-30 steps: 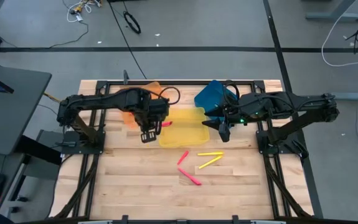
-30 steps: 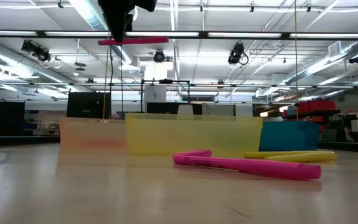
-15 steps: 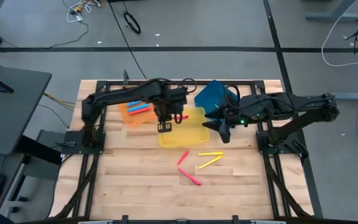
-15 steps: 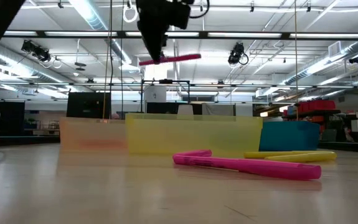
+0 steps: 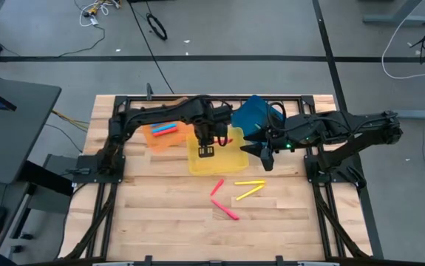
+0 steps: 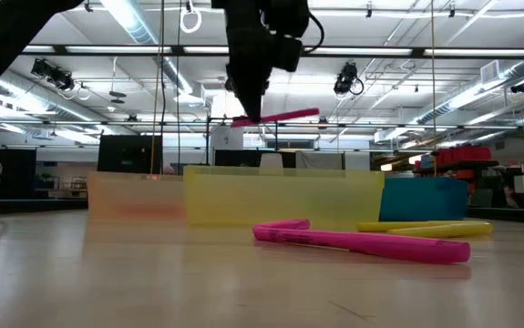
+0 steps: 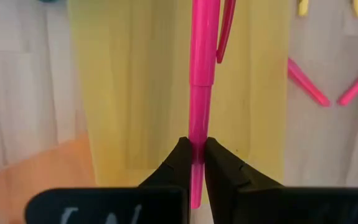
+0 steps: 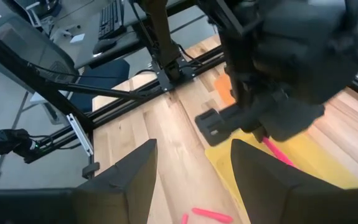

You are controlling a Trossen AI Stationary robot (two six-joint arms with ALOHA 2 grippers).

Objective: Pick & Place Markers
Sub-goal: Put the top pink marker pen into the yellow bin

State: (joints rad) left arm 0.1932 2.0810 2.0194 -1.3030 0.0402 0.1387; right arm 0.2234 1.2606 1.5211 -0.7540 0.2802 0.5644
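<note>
I'm seeing the left gripper (image 7: pixel 193 155) clamping a pink marker (image 7: pixel 198 68) above the yellow tray (image 5: pixel 223 159); the marker's lower end is sticking out past the fingertips. The right gripper (image 5: pixel 266 157) is hanging w/ fingers apart by the blue tray (image 5: pixel 253 114), holding nothing. Two pink markers (image 5: pixel 222 199) and two yellow markers (image 5: pixel 248 188) are lying on the table (image 5: pixel 160 222). The orange tray (image 5: pixel 155 137) is partly blocked by the arm.

No legible text, label or number anywhere (markers included).
</note>
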